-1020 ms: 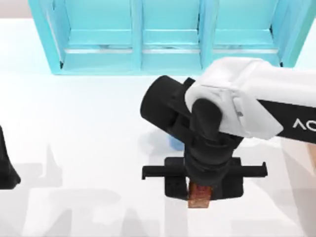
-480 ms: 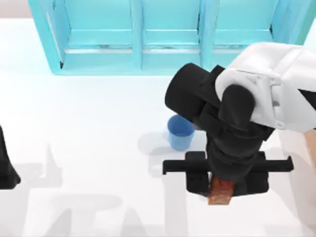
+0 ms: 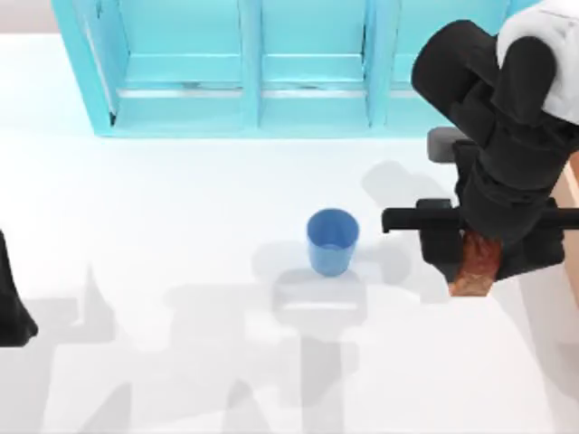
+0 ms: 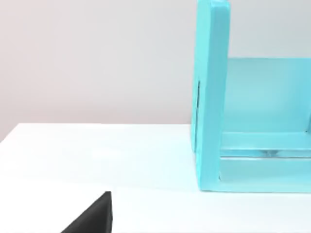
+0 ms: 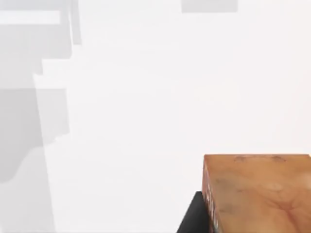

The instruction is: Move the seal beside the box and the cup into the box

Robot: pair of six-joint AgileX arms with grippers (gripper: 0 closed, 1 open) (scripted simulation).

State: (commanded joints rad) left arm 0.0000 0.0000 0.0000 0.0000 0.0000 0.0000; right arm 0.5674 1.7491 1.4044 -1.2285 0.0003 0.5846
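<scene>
The seal (image 3: 474, 266) is hanging clamped between the right gripper (image 3: 479, 251)'s jaws above the table's right side. A loose hold could be letting it slip or tilt. The cup (image 3: 332, 240) is standing well clear of the jaws; the box (image 3: 570, 185) is sitting just beyond them. The left gripper (image 3: 11, 303) is idling at the left edge, jaw state unclear.
</scene>
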